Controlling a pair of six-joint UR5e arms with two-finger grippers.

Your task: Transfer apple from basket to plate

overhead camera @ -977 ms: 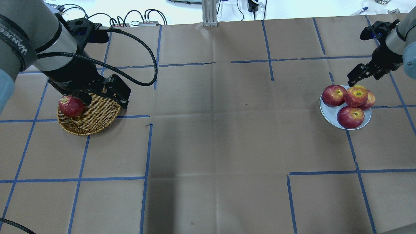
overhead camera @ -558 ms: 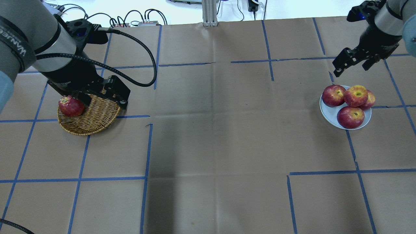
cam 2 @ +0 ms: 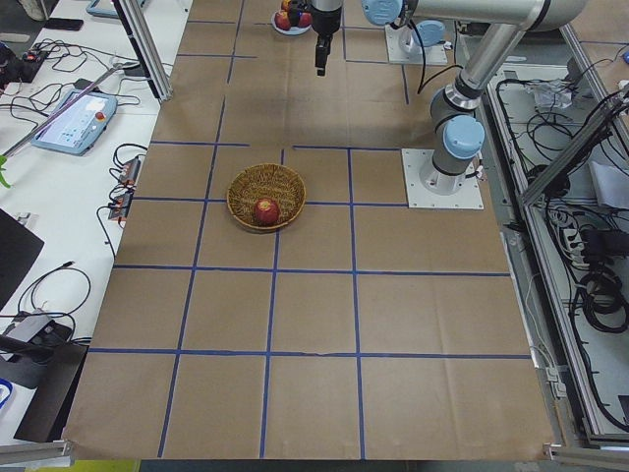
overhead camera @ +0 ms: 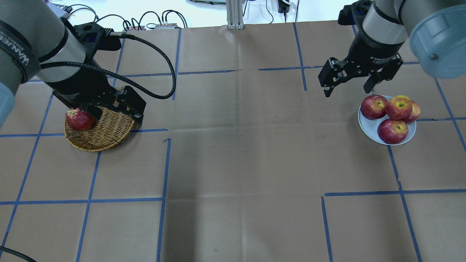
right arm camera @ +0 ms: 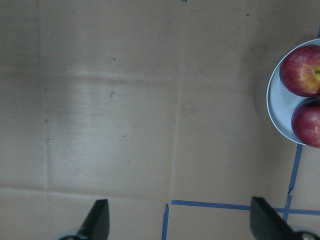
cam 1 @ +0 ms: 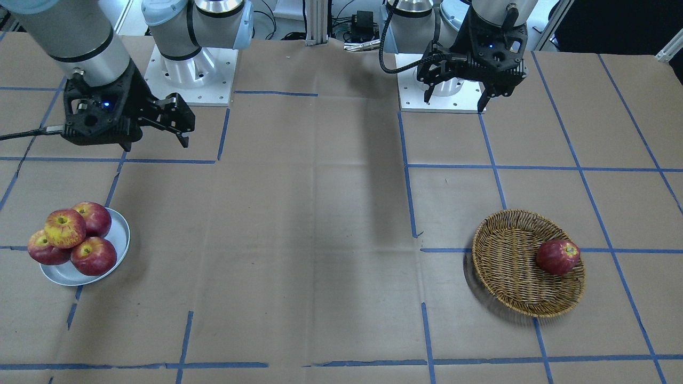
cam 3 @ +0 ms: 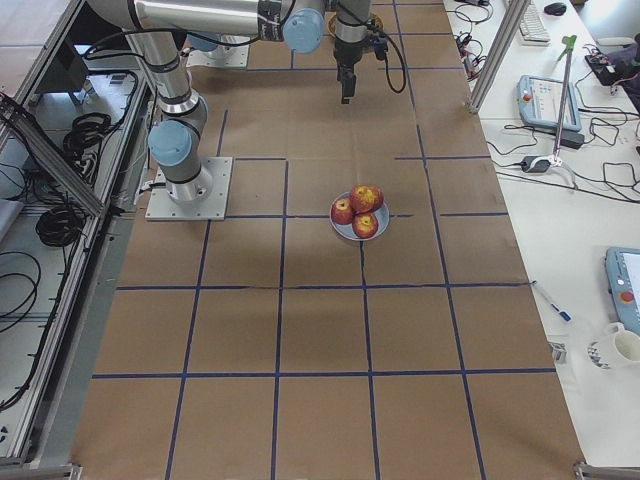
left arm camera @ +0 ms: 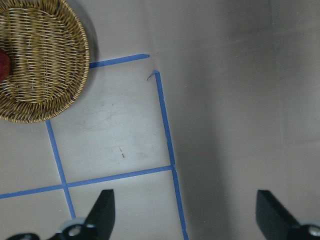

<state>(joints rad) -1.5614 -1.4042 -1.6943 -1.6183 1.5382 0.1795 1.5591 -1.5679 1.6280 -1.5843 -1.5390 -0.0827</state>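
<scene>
The yellowish red-streaked apple [overhead camera: 399,106] lies on top of three dark red apples on the pale plate [overhead camera: 367,127] at the right; it also shows in the front view [cam 1: 64,228]. The wicker basket [overhead camera: 105,136] at the left holds one dark red apple [overhead camera: 79,120]. My right gripper [overhead camera: 346,91] hangs open and empty above the table, just left of the plate's far side. My left gripper [cam 1: 454,105] is open and empty, held high on the robot's side of the basket [cam 1: 507,277]. The left wrist view shows the basket [left arm camera: 45,65] at its upper left.
Brown paper with blue tape lines covers the table. Cables and an aluminium post [overhead camera: 235,14] lie at the far edge. The right wrist view shows the plate's rim [right arm camera: 277,100] at its right edge, with bare paper below the fingers.
My right arm has swung leftward from beyond the plate's right side to its far left side, the gripper staying open. The left arm and the apples have barely moved.
</scene>
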